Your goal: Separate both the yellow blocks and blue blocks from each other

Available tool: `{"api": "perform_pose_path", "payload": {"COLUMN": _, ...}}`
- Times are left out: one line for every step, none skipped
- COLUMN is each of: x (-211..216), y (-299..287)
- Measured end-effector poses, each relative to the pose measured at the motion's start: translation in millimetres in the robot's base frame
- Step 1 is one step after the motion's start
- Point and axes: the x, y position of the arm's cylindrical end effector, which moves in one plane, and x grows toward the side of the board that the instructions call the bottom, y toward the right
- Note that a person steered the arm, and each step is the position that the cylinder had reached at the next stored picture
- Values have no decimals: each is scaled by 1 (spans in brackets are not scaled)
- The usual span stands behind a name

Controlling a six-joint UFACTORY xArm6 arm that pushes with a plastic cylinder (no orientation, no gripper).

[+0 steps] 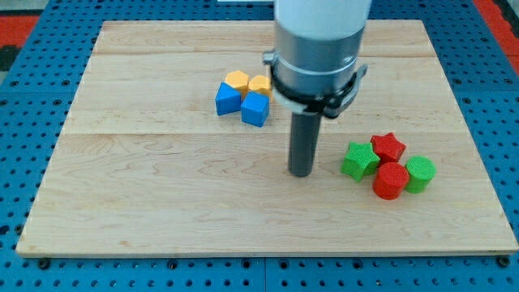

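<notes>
Two yellow blocks sit side by side above the board's middle: a hexagonal one [237, 80] and another [260, 84] to its right, partly hidden by the arm. Two blue blocks lie just below them, touching: one [228, 99] at the left and a cube [255, 109] at the right. The four form one tight cluster. My tip [301, 173] rests on the board below and to the right of the cluster, apart from it, between the blue cube and the green star.
At the view's right is a second cluster: a green star [359, 159], a red star [388, 147], a red cylinder [391, 180] and a green cylinder [420, 173]. The wooden board [162, 203] lies on a blue pegboard.
</notes>
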Motion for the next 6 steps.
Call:
{"api": "perform_pose_path", "payload": {"x": -38, "y": 1}}
{"api": "perform_pose_path", "payload": {"x": -76, "y": -37}}
{"api": "perform_pose_path", "payload": {"x": -99, "y": -90}}
{"api": "perform_pose_path", "payload": {"x": -110, "y": -124}}
{"api": "perform_pose_path", "payload": {"x": -145, "y": -126}}
{"api": "perform_pose_path", "payload": {"x": -163, "y": -134}}
